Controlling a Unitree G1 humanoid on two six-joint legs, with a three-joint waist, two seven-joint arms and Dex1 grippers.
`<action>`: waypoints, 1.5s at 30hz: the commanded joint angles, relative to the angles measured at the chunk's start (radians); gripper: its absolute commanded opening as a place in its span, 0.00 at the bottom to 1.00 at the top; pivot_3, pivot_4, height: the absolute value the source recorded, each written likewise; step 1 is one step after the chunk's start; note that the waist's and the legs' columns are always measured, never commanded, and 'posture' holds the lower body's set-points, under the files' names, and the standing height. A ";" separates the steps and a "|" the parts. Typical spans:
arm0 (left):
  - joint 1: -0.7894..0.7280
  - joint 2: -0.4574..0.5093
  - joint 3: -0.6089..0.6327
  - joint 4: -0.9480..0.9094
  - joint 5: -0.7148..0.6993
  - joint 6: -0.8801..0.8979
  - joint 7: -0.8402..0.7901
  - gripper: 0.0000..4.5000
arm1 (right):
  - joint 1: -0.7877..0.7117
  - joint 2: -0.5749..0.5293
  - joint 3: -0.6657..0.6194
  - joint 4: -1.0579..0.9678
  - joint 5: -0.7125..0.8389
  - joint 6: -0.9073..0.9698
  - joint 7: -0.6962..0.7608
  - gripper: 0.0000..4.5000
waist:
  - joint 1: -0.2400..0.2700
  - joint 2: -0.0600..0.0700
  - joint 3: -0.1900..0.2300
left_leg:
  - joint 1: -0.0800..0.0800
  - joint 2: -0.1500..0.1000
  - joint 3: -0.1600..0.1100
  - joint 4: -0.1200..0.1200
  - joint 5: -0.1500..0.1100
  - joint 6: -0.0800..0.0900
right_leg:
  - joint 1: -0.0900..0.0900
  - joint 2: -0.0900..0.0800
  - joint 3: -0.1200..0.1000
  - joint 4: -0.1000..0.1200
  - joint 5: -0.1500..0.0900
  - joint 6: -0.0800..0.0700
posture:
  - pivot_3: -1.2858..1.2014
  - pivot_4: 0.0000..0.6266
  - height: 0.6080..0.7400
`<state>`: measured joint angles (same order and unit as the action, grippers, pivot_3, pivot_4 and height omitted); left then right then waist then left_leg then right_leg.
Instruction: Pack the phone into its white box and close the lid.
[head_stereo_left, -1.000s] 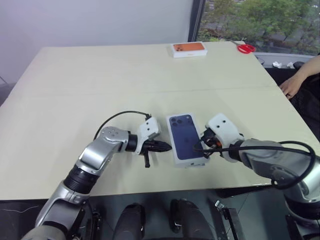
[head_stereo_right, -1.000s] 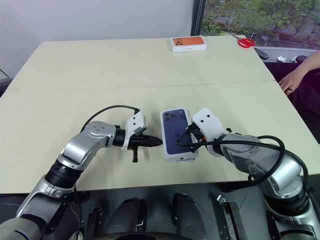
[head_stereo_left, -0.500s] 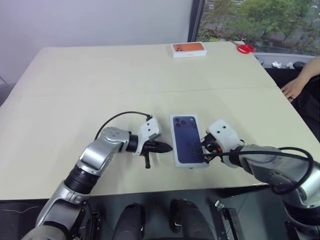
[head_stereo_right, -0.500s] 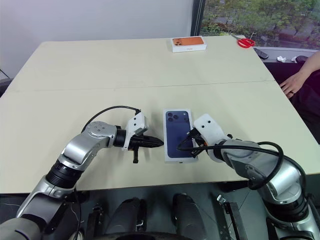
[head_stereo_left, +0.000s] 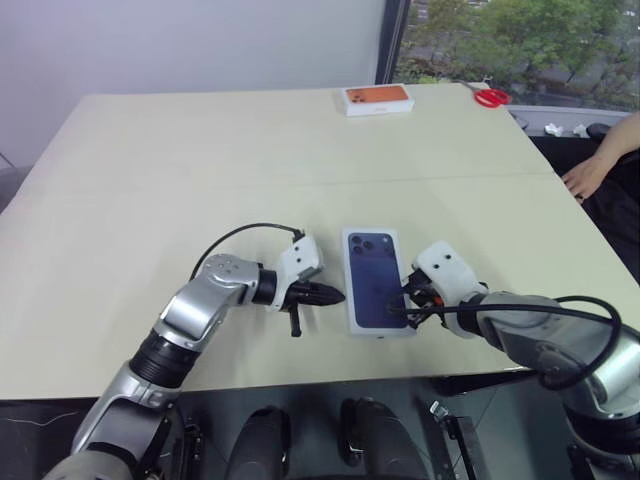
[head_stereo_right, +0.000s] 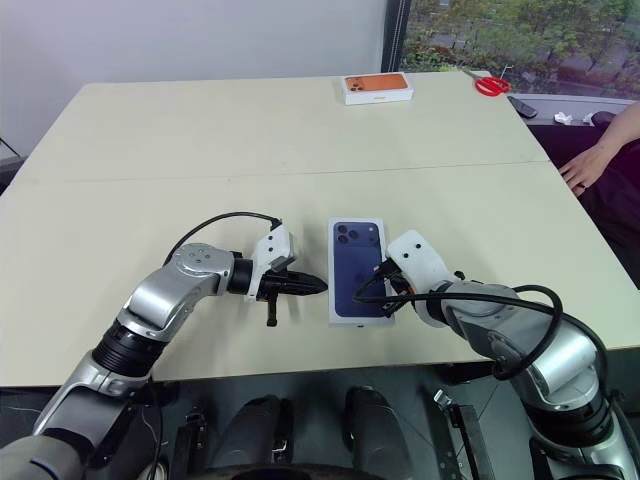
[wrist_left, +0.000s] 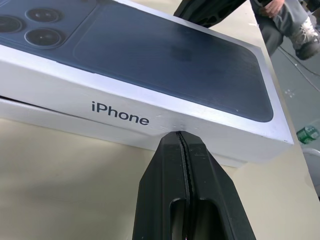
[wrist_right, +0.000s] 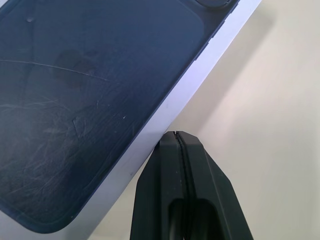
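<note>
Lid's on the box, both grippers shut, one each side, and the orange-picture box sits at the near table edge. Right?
Not quite. The orange-picture box sits at the far table edge, as the left eye view shows. The lid is on, with the left gripper and right gripper shut either side.

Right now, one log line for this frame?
lid: on box, seam showing | left claw: shut, at lid's left side | right claw: shut, at right edge
</note>
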<state>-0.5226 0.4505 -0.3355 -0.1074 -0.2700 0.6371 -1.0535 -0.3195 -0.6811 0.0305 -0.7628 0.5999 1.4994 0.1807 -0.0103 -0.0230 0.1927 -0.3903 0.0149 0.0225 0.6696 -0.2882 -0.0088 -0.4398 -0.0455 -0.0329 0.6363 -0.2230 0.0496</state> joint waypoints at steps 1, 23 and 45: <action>-0.012 -0.011 0.014 -0.009 -0.010 -0.030 0.009 0.00 | -0.020 0.015 0.007 -0.051 0.005 -0.010 0.027 0.01 | 0.000 0.000 0.000 | 0.000 0.000 0.000 0.000 0.000 0.000 | 0.000 0.000 0.000 0.000 0.000 0.000 | 0.52 0.24 1.00; -0.023 -0.016 0.042 0.023 -0.021 -0.034 0.033 0.00 | -0.027 0.016 0.012 -0.038 -0.045 -0.015 0.049 0.01 | 0.000 0.000 0.000 | 0.000 0.000 0.000 0.001 0.000 0.000 | 0.000 0.000 0.000 0.001 0.000 0.000 | 0.52 0.24 1.00; -0.245 -0.149 0.137 0.263 -0.013 -0.049 0.202 0.00 | 0.058 -0.158 -0.102 -0.109 -0.016 -0.221 0.275 0.01 | 0.014 0.000 0.000 | -0.001 -0.001 0.000 0.013 -0.004 0.006 | 0.001 0.000 0.000 0.008 -0.001 0.002 | 0.52 0.24 1.00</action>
<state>-0.7414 0.3166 -0.1675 0.1257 -0.3285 0.6293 -0.8805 -0.2683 -0.8396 -0.0807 -0.7981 0.5534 1.2982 0.4342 0.0037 -0.0230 0.1927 -0.3914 0.0135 0.0224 0.6823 -0.2923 -0.0022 -0.4389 -0.0453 -0.0326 0.6441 -0.2244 0.0517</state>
